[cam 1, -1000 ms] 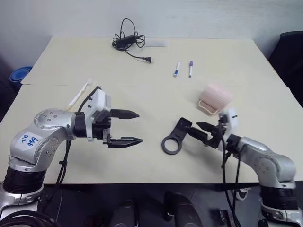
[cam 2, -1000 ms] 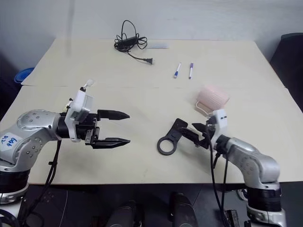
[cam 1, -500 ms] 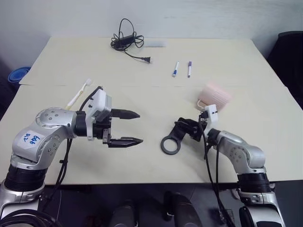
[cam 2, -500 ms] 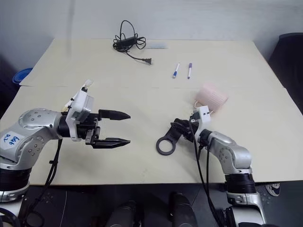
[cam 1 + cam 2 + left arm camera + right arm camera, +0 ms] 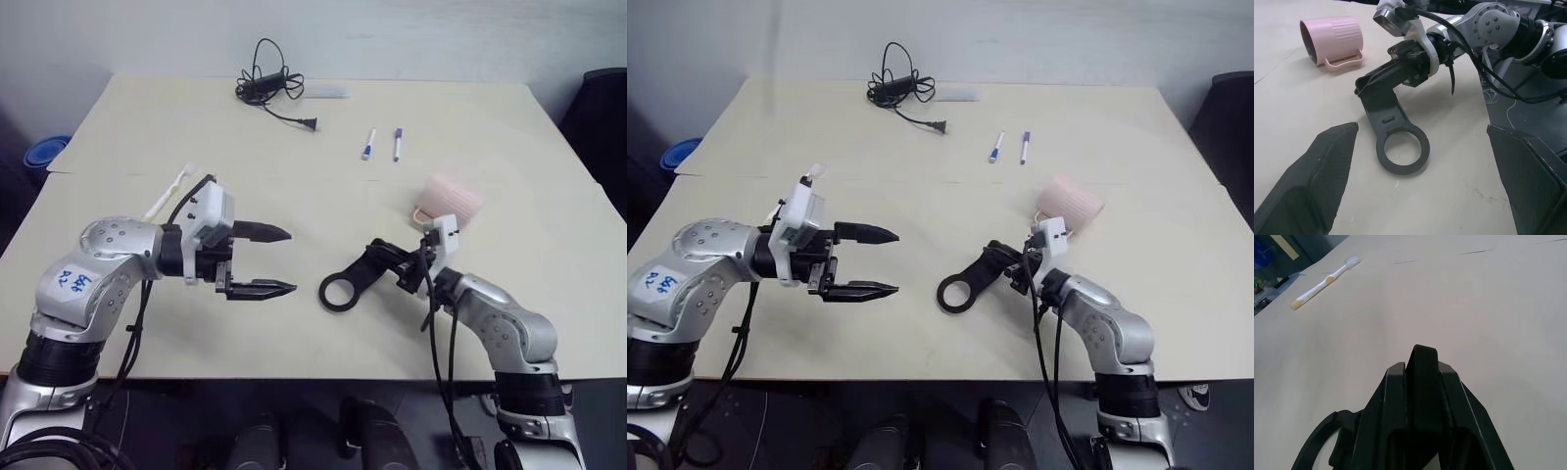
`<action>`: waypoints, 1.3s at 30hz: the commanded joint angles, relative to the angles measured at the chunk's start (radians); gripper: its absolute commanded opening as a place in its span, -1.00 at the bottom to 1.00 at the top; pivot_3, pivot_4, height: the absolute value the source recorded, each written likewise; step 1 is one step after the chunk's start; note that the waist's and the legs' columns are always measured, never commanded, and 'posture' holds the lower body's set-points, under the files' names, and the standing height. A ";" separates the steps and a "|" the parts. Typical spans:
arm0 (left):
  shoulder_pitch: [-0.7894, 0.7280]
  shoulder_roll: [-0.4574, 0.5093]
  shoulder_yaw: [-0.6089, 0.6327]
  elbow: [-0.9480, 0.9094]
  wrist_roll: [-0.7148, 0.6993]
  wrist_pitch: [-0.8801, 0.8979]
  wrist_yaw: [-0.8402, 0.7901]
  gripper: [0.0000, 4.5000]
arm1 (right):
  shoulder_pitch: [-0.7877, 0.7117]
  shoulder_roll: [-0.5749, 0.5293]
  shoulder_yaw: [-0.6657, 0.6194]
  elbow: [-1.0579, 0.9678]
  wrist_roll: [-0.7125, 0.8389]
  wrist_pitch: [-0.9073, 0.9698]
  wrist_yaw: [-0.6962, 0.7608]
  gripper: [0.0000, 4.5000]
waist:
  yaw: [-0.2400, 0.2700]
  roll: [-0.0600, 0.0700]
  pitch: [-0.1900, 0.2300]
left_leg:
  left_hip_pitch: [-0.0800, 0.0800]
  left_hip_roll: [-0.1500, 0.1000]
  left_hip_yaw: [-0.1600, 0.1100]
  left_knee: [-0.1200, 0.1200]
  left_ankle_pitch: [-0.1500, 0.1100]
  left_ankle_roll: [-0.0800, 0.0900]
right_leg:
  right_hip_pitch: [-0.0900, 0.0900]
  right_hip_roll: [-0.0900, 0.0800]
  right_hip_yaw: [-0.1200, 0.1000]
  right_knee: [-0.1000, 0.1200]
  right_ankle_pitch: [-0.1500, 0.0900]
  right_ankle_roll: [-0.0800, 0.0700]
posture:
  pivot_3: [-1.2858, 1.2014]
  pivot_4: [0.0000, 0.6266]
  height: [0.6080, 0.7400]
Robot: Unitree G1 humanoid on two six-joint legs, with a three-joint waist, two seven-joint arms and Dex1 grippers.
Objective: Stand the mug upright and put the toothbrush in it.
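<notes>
2 grippers over the pale surface (image 5: 490,117). Left gripper (image 5: 276,259) hanging above the near left part, jaws spread wide, nothing between them. Right gripper (image 5: 397,272) clamped narrow on the flat end of 1 black ring-ended holder (image 5: 355,283), ring end pointing toward the left gripper.

1 mug (image 5: 449,200), pale pink, lying on its side just beyond the right gripper, handle facing the near edge. 1 toothbrush (image 5: 168,192) flat on the surface on the left, behind the left arm and partly hidden by it, well apart from the mug. 2 short white marker pens (image 5: 383,144) side by side further back. 1 black cable (image 5: 266,85) bundled near the far edge. 1 blue object (image 5: 41,152) off the surface on the left, too cut off to identify.

Left wrist view gives the clearest look at the mug (image 5: 1332,40): ribbed wall, loop handle resting on the surface, opening turned sideways. Also shows the holder's full ring (image 5: 1402,154) and the right jaws pinching its other end. Right wrist view goes the other way: 2 black fingers (image 5: 1393,411) pressed against the holder's flat bar, plus the whole toothbrush (image 5: 1323,282), yellowish handle end and clear bristle head, which the head views mostly hide.
</notes>
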 commanded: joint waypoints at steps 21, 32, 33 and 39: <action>-0.176 -0.141 -0.087 0.130 0.056 -0.085 -0.085 1.00 | 0.199 -0.402 -0.510 0.233 -0.170 -0.107 -0.168 -0.18 | -0.002 0.001 0.000 | 0.009 -0.001 0.008 -0.003 0.001 0.001 | 0.003 0.002 0.007 0.000 0.000 0.001 | 0.03 -0.52 1.00; -0.151 -0.126 -0.064 0.086 0.054 -0.078 -0.067 1.00 | 0.307 -0.728 -0.335 -0.178 -0.227 -0.028 0.058 0.08 | -0.021 0.003 0.000 | 0.010 0.000 0.010 -0.002 -0.001 0.001 | 0.002 0.003 0.009 -0.004 0.001 0.003 | 0.03 -0.52 1.00; -0.149 -0.126 -0.061 0.084 0.053 -0.077 -0.063 1.00 | 0.230 -0.723 -0.250 -0.218 -0.211 -0.005 0.063 0.08 | -0.025 0.003 0.000 | 0.011 0.003 0.011 -0.002 -0.001 0.000 | 0.003 0.004 0.009 -0.003 0.001 0.002 | 0.03 -0.52 1.00; -0.141 -0.127 -0.060 0.070 0.056 -0.074 -0.047 1.00 | -0.074 -0.574 0.144 -0.212 -0.282 0.104 0.026 -0.42 | -0.024 0.002 0.000 | 0.008 0.005 0.008 -0.002 -0.001 -0.003 | 0.001 0.006 0.008 -0.002 -0.001 -0.001 | 0.03 -0.52 1.00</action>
